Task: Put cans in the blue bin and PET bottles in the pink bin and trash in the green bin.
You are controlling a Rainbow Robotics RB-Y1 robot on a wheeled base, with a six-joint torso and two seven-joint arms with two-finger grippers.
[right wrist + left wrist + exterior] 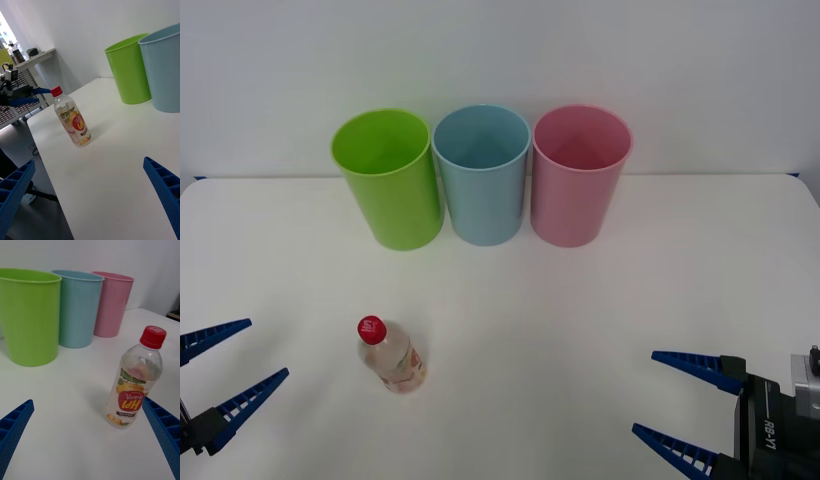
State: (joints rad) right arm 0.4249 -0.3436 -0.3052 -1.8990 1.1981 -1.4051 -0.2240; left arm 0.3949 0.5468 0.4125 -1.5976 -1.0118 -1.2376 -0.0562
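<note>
both the left gripper (pixel 230 365) and right gripper (pixel 680 400) are spread wide, nothing held; the bottle (pixel 390 358) is stood upright on the white table (pixel 580 310) near the left one.

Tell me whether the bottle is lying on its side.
No. The bottle stands upright on the table, red cap on top.

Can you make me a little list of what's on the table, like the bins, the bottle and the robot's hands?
Green bin: upright at the back, on the robot's left
Blue bin: upright, in the middle of the row
Pink bin: upright, on the robot's right
Bottle: red cap, standing on the table in front of the green bin, untouched
Left hand: open, raised beside the bottle
Right hand: open, raised on the far side
Table: white
</note>
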